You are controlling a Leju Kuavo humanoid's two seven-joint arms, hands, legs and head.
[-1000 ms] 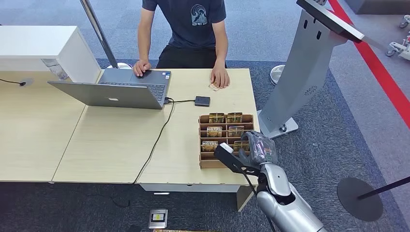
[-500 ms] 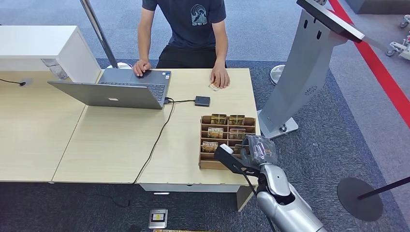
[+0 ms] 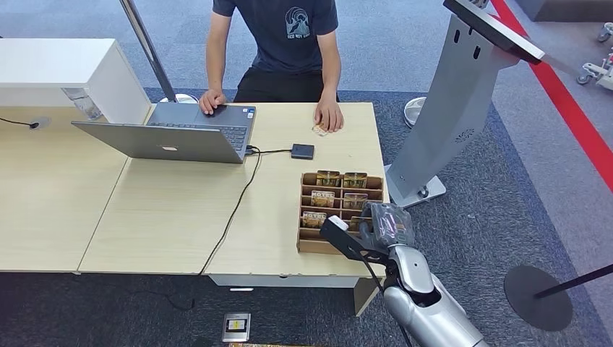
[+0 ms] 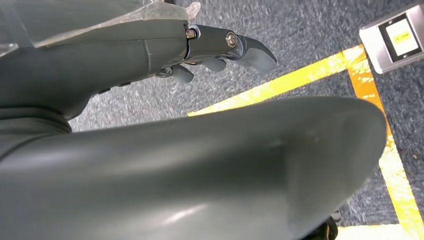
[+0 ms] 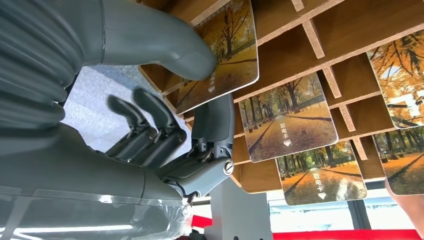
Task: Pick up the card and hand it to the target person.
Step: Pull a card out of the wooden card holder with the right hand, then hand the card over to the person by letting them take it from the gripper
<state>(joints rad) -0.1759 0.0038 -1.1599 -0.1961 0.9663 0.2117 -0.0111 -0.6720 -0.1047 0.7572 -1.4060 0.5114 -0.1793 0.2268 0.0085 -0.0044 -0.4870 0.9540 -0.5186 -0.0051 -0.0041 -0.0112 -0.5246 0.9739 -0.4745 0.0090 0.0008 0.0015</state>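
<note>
The right hand (image 5: 165, 100) pinches a card (image 5: 220, 55) between thumb and finger, at the wooden card rack (image 3: 307, 242) on the worktop (image 3: 166, 210). The card is not lifted out yet. The person (image 3: 278, 43) waits across. The left hand (image 4: 215, 47) hangs open.

One bench (image 3: 166, 217) carries one laptop (image 3: 173, 137), one small dark box (image 3: 302, 151) and one wooden card rack (image 3: 311, 244). Visible cards in the rack's slots — five from the head view, two (image 3: 328, 178) at the far row. One person (image 3: 278, 43) — seated behind.
</note>
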